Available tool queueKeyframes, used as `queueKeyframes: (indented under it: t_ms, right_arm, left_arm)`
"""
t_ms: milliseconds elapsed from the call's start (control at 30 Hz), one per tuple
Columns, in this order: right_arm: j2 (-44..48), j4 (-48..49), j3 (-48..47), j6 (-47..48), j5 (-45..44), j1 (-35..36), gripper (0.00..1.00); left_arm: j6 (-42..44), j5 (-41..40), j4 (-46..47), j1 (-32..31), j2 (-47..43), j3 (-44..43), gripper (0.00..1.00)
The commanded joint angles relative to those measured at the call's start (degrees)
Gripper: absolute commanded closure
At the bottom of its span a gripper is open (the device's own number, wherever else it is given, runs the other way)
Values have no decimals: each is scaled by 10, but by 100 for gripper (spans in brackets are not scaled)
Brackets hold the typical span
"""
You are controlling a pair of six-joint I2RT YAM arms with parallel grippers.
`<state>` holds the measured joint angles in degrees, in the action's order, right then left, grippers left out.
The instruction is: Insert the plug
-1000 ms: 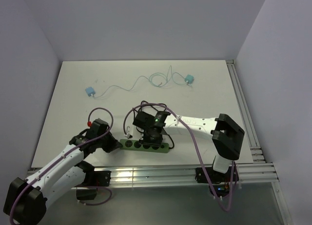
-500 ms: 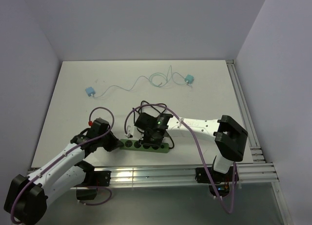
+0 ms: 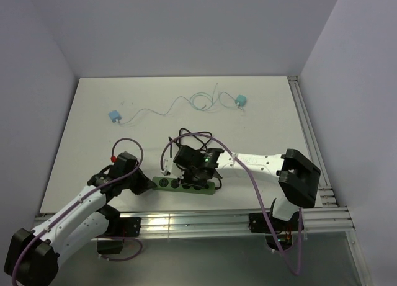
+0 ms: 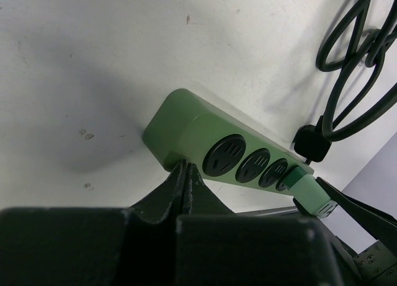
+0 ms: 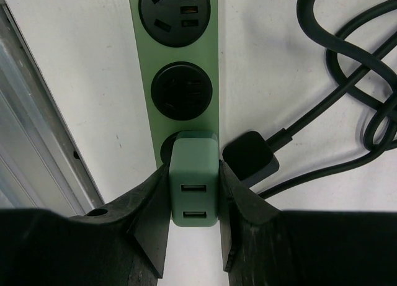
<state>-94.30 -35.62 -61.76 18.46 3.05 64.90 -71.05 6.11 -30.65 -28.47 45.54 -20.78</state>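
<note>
Insertion stage, seen from above and from both wrists. The green power strip [image 3: 184,185] lies along the near edge of the bench [image 3: 260,112], in the same place as a second ago. The left fingers [image 4: 177,193], pressed together with nothing between them, remain braced against the strip's blank end and have hardly shifted. The change is in the right arm: over the last second its elbow has swung outward to the right and toward the near rail, while its wrist has settled a little lower over the strip. The right fingers [image 5: 152,214] pinch the plug [image 5: 194,177], a pale green block with two USB ports facing the wrist camera, one finger on each flank. The plug covers the socket nearest the strip's cable end; the sockets beyond it stand bare, and a dark sliver of the covered socket's rim shows at the plug's left edge. Just beside it lies the strip's own black plug [image 5: 250,159] with its coiled black cable [image 5: 347,69]. The repositioning suggests that alignment is finished and the arm is pressing the plug home. Whether the pins are fully seated cannot be told from these views, so the pinch should not be let go until it sits flush.
</note>
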Motion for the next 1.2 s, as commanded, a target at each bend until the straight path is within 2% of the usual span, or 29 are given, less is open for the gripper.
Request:
queueKeyframes:
  t_ms: [0,233,433,467,500,533,567,600,700,767,833,867,967,1000,1167]
  right_arm:
    - [-111,-1,49,-44,107,26,100]
    - [-99,13,43,-71,158,30,100]
    - [-71,38,64,-95,52,35,99]
    - [-57,47,69,-101,40,35,88]
    - [-33,62,80,-109,33,35,85]
    - [-23,70,85,-112,28,35,81]
    - [-16,75,85,-114,16,35,72]
    - [-6,77,82,-111,13,35,69]
    - [-3,85,60,-101,-7,35,57]
    - [-5,78,39,-97,-13,31,56]
    - [-5,76,20,-91,-21,28,46]
    - [-5,76,18,-89,-24,25,34]
    - [3,76,13,-78,-30,17,32]
    - [17,81,15,-71,-30,13,3]
    - [73,72,-10,-67,-37,-4,1]
  left_arm:
    - [-2,-8,-10,2,-12,-3,100]
    - [15,-36,-37,3,-10,-39,100]
    - [13,-27,-27,3,-20,-30,93]
    - [13,-26,-27,3,-21,-30,91]
    - [14,-26,-27,2,-22,-31,85]
    - [15,-29,-28,3,-23,-32,83]
    - [15,-29,-29,2,-25,-34,81]
    - [15,-30,-30,2,-26,-37,78]
    - [13,-31,-29,3,-31,-39,76]
    - [12,-31,-31,2,-31,-42,76]
    - [13,-31,-41,2,-33,-47,75]
    - [13,-35,-44,2,-35,-51,75]
    - [10,-43,-59,3,-51,-54,70]
    - [8,-47,-64,2,-55,-55,69]
    - [9,-58,-87,2,-70,-73,53]
